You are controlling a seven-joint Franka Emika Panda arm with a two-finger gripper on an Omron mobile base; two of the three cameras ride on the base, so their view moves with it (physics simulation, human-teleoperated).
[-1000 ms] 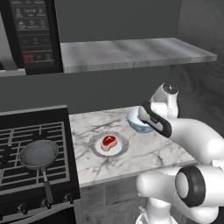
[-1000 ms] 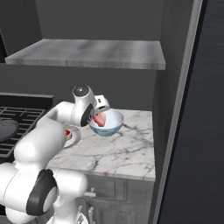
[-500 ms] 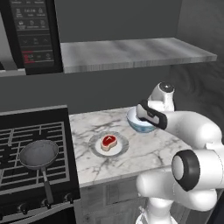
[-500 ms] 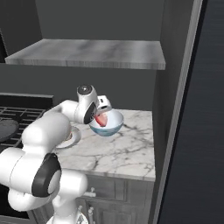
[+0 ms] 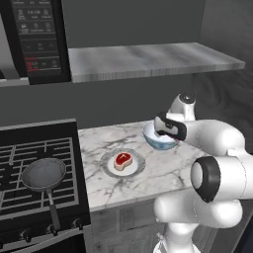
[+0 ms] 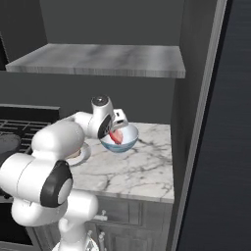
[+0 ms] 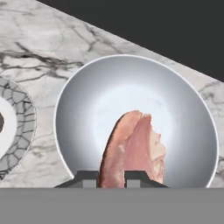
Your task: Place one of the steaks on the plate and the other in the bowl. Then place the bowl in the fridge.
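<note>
Half the pink steak [image 7: 133, 151] — behind the fingers [image 7: 89, 178].

A simulated kitchen with dark grey walls. A white marble counter [image 5: 163, 173] with grey veins runs along the back wall. Above it hangs a grey marble shelf [image 5: 148, 58]. At the counter's left edge stands a black gas stove [image 5: 29, 173] with grates, and a dark frying pan [image 5: 43, 174] rests on it, handle pointing toward the front. A black microwave [image 5: 37, 39] with a button panel is mounted above the stove. Grey cabinet fronts [image 6: 132, 215] sit below the counter. A tall dark panel [image 6: 215, 147] rises past the counter's right edge.
</note>
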